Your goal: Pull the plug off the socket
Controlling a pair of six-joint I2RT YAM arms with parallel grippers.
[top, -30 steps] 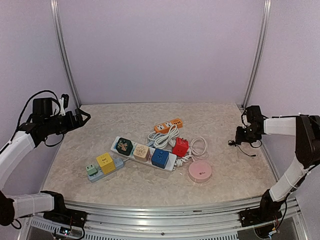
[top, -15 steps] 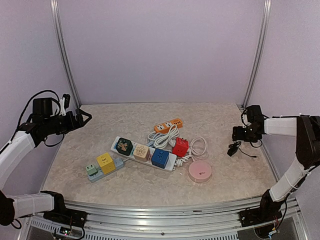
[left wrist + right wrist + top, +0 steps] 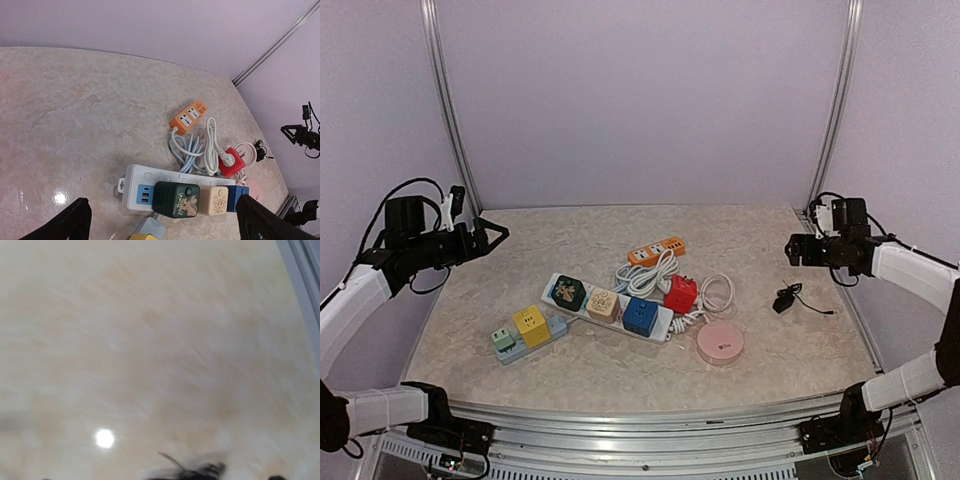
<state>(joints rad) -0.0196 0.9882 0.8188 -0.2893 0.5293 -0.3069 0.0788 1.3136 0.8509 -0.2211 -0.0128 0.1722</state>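
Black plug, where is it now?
In the top view the black plug lies loose on the table at the right, right of the red cube socket, just below the right gripper and apart from it.

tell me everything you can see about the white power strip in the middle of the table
The white power strip is a long flat bar of glossy-looking plastic, lying flat and diagonal on the marbled table. One end has a small hanging tab and a blue panel of what look like USB ports. A row of buttons lines its far edge. Three cube adapters sit on top in a row: a dark green cube, a beige cube and a blue cube.
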